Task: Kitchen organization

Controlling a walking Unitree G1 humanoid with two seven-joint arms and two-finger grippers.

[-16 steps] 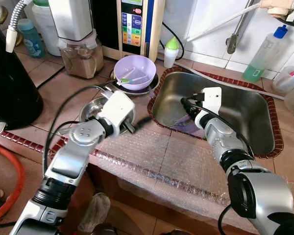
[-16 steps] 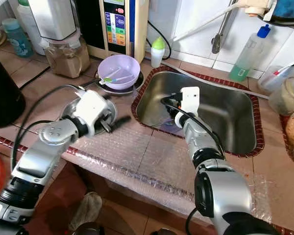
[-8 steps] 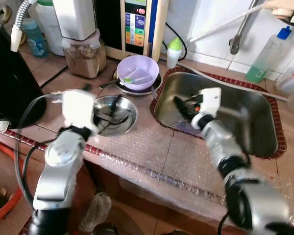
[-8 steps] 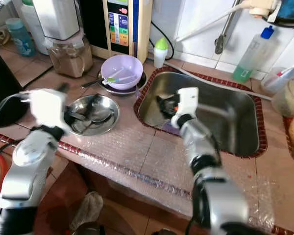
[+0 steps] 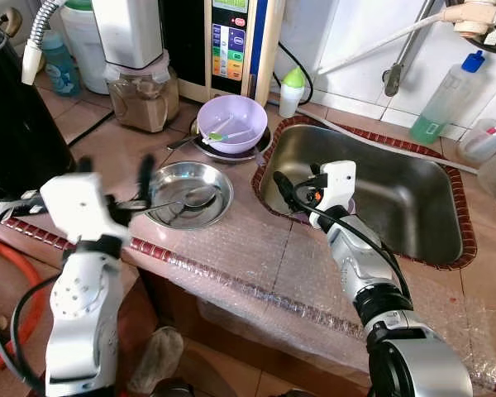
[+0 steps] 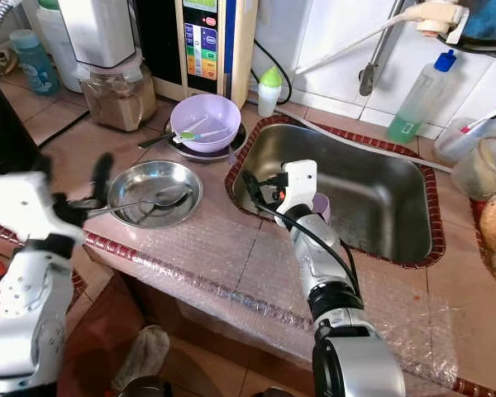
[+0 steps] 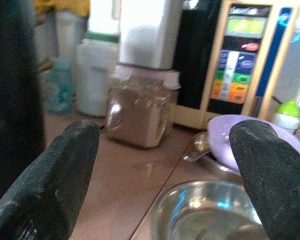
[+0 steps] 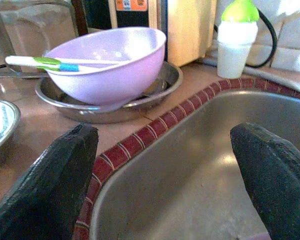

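left gripper [image 5: 116, 178]: fingers spread wide, holding nothing, hovering just left of the steel bowl [image 5: 188, 194] on the desk [image 5: 231, 248].
right gripper [image 5: 283, 188]: wide apart and empty, at the near-left rim of the sink [image 5: 380, 198].
targets: a spoon [image 5: 169, 201] lies in the steel bowl; the purple bowl [image 5: 231, 122] sits on a steel plate [image 8: 115, 97], far of it.
step: we judge a reach for a dish is next.
advice: we should come in low, straddle one rim, and close only once a finger is inside.
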